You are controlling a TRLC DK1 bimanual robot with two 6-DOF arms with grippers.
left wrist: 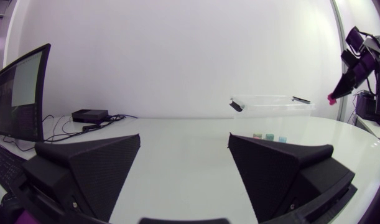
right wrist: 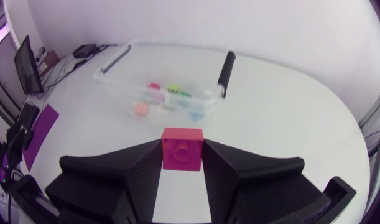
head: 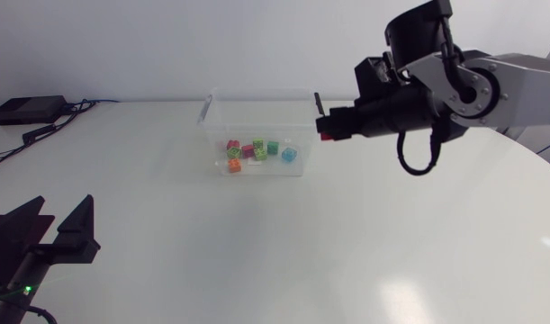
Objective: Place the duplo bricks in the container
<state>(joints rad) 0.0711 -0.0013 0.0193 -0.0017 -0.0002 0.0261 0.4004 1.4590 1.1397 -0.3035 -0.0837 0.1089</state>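
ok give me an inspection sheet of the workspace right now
surface: white table, glossy
job's things: clear container holding several coloured bricks; one pink brick held near the container's end, not yet inside
clutter: black box at the far left corner
jaws: left jaws open, holding nothing, at the near left; right jaws shut on the pink brick
cables: leads beside the black box
surroundings: a computer monitor and keyboard at the left side
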